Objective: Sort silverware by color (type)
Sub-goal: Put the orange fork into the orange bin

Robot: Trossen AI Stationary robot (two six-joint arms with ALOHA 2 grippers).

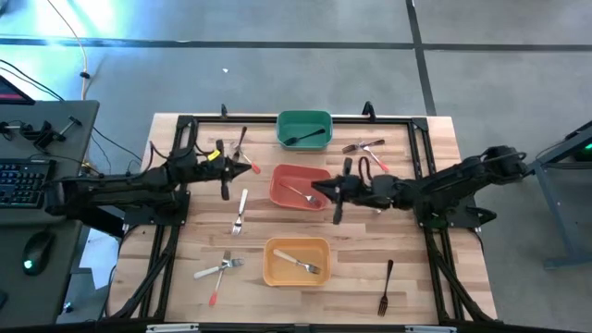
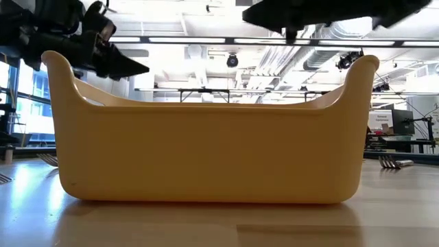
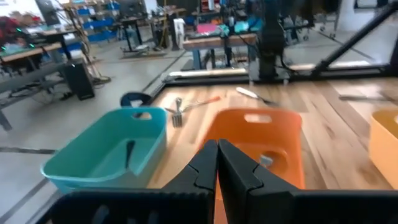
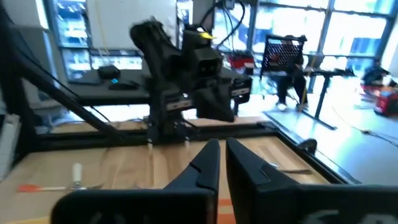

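My left gripper (image 1: 253,169) hovers shut over the table left of the red bin (image 1: 280,190), its fingers (image 3: 217,163) holding nothing. My right gripper (image 1: 315,188) is above the red bin's right side, fingers (image 4: 208,163) closed together and empty. The red bin holds a silver-headed utensil (image 1: 302,194). The green bin (image 1: 304,117) holds a dark utensil (image 1: 305,138), and the yellow bin (image 1: 270,268) a pale fork (image 1: 298,263). Loose silverware lies flat on the table: forks (image 1: 239,212) (image 1: 242,142) (image 1: 219,268), an orange-handled piece (image 1: 215,294), a dark fork (image 1: 386,287) and a cluster (image 1: 365,146).
A black frame (image 1: 185,125) runs around the wooden table's edges. The low view is mostly filled by the yellow bin (image 2: 206,147), with forks (image 2: 394,162) beside it. A desk with a keyboard (image 1: 20,180) stands off the table's left edge. Bare wood lies between the bins and the near edge.
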